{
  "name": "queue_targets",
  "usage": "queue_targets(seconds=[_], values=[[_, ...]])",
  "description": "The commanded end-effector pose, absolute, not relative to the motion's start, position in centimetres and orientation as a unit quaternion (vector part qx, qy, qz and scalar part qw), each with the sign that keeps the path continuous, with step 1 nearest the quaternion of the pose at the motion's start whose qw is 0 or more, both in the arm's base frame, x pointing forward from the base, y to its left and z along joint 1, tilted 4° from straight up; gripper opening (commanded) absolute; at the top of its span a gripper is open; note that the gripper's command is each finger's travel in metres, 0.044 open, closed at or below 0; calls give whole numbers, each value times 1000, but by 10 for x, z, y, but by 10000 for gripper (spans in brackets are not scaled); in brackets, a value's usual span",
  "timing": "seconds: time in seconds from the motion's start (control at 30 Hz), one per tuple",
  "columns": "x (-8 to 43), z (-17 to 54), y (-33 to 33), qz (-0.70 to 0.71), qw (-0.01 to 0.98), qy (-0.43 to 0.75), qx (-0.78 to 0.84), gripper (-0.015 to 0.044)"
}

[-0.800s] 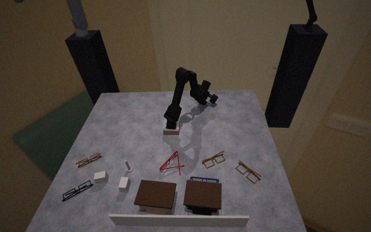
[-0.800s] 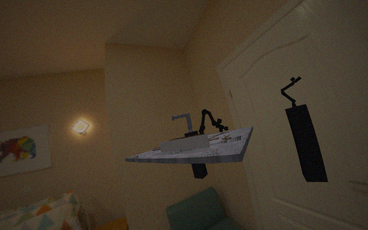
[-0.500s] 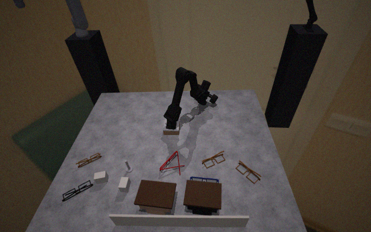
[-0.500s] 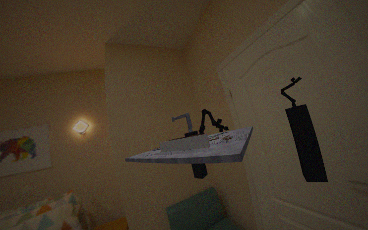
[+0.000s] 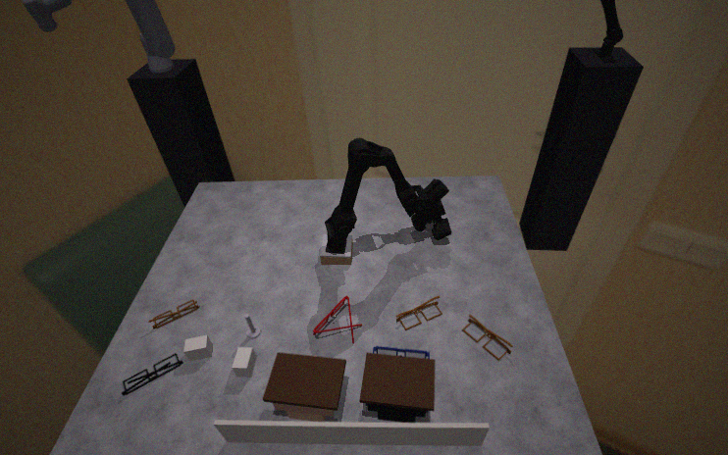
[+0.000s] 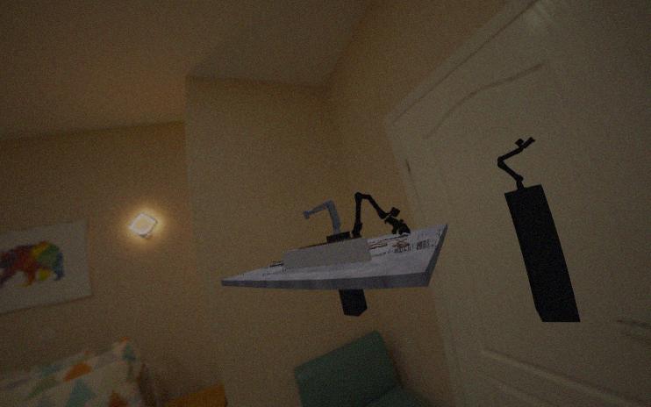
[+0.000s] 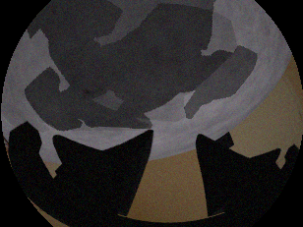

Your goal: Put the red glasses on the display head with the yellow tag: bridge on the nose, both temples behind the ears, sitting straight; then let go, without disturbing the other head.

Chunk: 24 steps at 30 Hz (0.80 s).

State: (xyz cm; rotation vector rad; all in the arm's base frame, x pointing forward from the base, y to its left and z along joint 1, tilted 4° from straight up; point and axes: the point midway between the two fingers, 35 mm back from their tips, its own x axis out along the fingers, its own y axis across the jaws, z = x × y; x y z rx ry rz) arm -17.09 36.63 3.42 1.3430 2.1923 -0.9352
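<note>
1 pair of red glasses (image 5: 348, 319) lies on the table (image 5: 257, 268) (image 6: 336, 278), well apart from the gripper (image 5: 434, 231) (image 6: 404, 232) (image 7: 174, 137), whose jaws stand part-open around nothing; step 1, reaching them, seems in hand, and calls for swinging over

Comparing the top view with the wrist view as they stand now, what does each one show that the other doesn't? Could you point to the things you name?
Only the top view shows the red glasses (image 5: 349, 316), the blue glasses (image 5: 400, 351), the black glasses (image 5: 151, 374) and the two brown boards (image 5: 305, 379) (image 5: 398, 379).

Only the wrist view shows the gap between the fingers up close.

Both show the gripper (image 5: 439, 229) (image 7: 175, 137), the tabletop (image 5: 257, 235) (image 7: 266, 28) and the arm's shadow (image 5: 396, 235) (image 7: 148, 63).
</note>
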Motion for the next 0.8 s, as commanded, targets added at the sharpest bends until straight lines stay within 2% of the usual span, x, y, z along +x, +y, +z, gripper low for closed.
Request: queue_targets(seconds=[0.0,0.2,0.37,0.57,0.77], values=[[-113,35,382,-381,183,724,545,200],[-4,33,382,-459,150,598,639,200],[83,34,356,-520,108,477,700,200],[171,41,298,-578,36,327,747,200],[229,48,220,-623,-40,172,762,200]])
